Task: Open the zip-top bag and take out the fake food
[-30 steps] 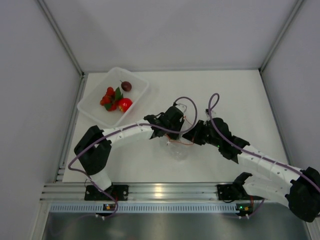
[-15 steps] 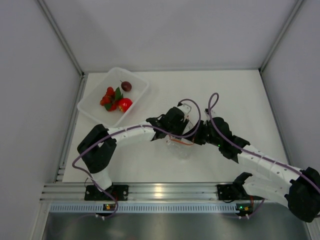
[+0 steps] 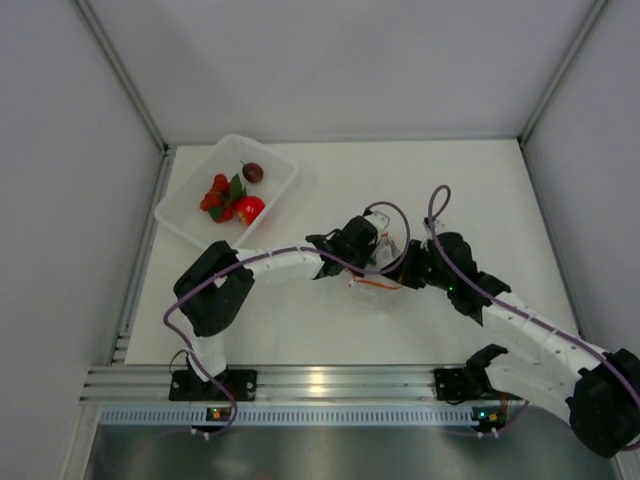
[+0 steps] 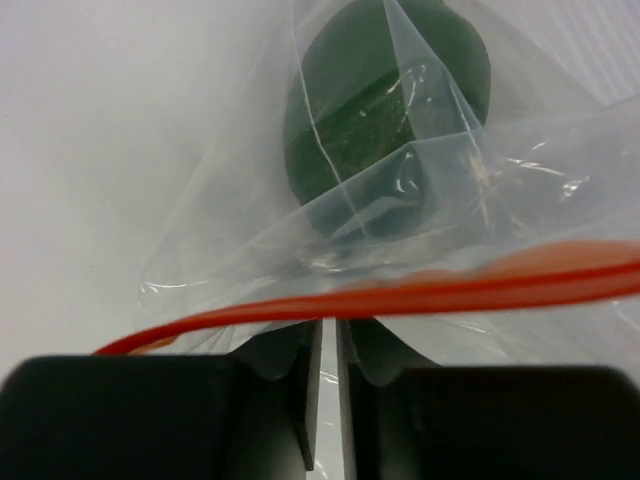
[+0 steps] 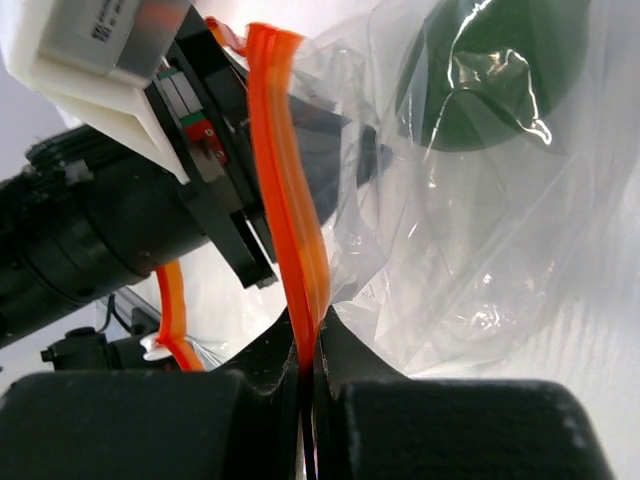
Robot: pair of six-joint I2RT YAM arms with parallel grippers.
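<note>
From above, the bag [image 3: 377, 288] is seen mid-worktop [image 3: 480, 200], between the left gripper [image 3: 373, 263] and the right gripper [image 3: 404, 274]. Red toy pieces [image 3: 232, 200] are seen only here, in a tub [image 3: 275, 160] at the far left corner.

At the left wrist, a green ball [image 4: 380, 110] is shown inside the bag. The fingers [image 4: 290, 400] stand almost together under the orange strip [image 4: 420, 293], but a pinch cannot be told.

At the right wrist, the fingers [image 5: 270, 390] are shown clenched on the strip.

On table [image 3: 480, 190]: zip-top bag [image 3: 375, 285] at centre, between left end effector [image 4: 322, 340] and right end effector [image 5: 310, 350], ball [image 4: 385, 110] inside it; tub [image 3: 185, 222] at far left, behind the bag, holding fake food [image 3: 232, 195].
</note>
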